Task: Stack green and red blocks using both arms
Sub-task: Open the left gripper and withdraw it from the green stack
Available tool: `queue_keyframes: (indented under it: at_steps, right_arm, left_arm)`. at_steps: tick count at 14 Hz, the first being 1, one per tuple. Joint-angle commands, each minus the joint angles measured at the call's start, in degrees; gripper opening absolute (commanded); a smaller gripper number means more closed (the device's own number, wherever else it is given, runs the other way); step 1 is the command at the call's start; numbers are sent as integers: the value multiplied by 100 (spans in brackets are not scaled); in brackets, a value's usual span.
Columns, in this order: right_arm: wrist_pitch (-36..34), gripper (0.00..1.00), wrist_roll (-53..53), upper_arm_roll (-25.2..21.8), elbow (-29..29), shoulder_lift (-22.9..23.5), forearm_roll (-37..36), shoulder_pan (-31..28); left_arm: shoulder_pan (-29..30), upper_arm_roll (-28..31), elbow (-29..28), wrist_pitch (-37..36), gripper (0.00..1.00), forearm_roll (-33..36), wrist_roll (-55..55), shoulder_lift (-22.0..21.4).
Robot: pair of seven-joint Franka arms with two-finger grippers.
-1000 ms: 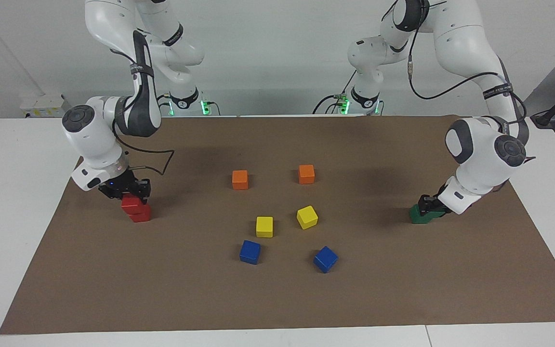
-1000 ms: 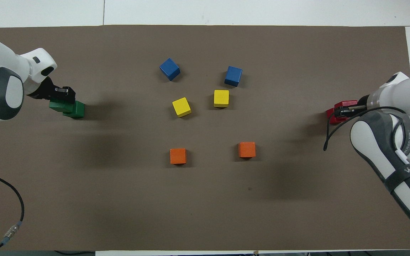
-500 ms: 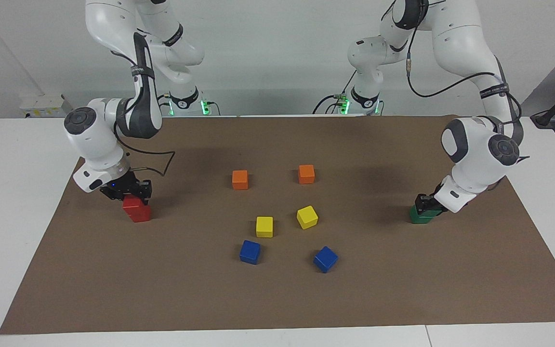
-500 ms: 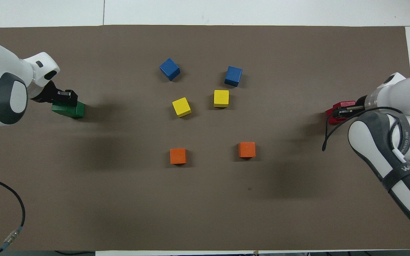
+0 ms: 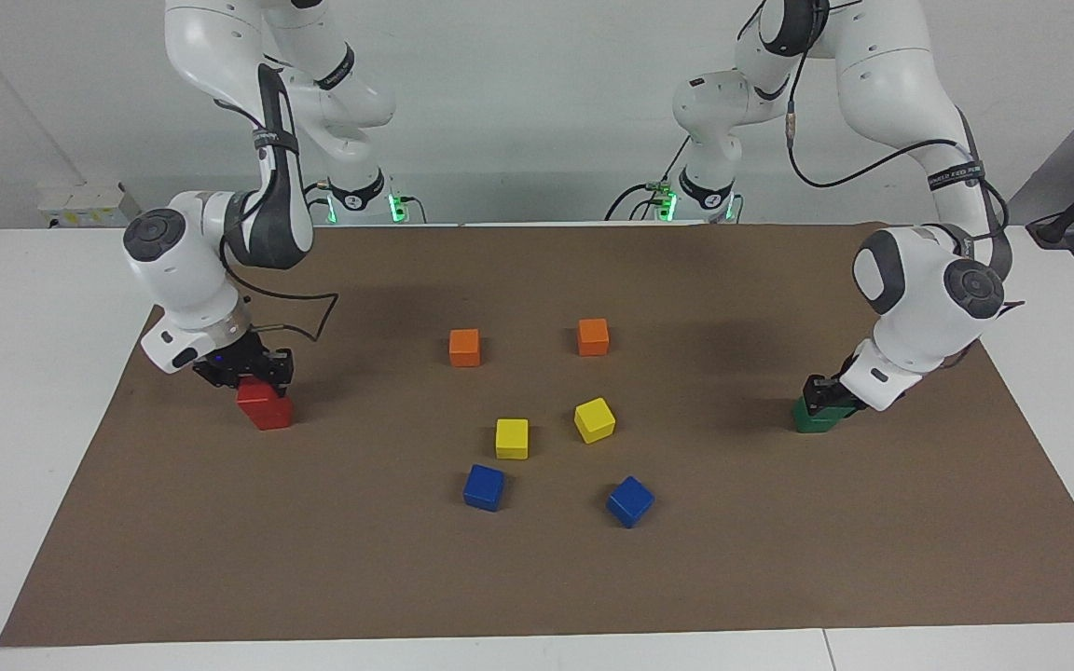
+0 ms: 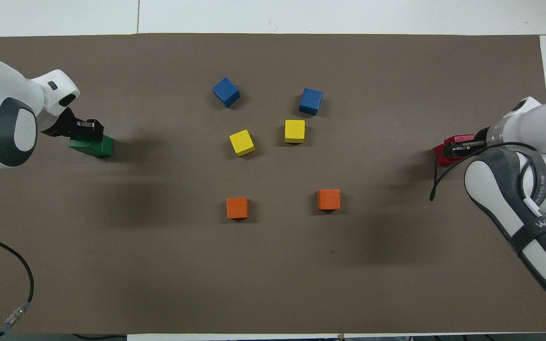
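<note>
At the right arm's end of the mat, my right gripper is shut on a red block. That block rests on a second red block. At the left arm's end, my left gripper is shut on a green block. It sits on another green block. In the facing view the gripper hides most of the held green block.
In the middle of the brown mat lie two orange cubes, two yellow cubes and two blue cubes. A loose cable lies at the left arm's near corner.
Both grippers have brought their held blocks down and into line over the lower blocks; the offset between upper and lower blocks has closed. In the last half second little moves.
</note>
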Motion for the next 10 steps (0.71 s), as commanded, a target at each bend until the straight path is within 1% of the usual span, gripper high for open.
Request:
queue_keyframes:
  at_steps: [1,8,10]
  right_arm:
    - [-1,0,-226,32,-88,-52,1,-91]
    - [25,0,-218,32,-211,-96,1,-91]
    - [34,0,-218,32,-211,-96,1,-100]
  left_arm:
    - [-13,20,-469,328,100,-66,-96,-289]
    - [-13,20,-434,285,100,-66,-44,-289]
    - [-13,20,-399,241,100,-66,-44,-411]
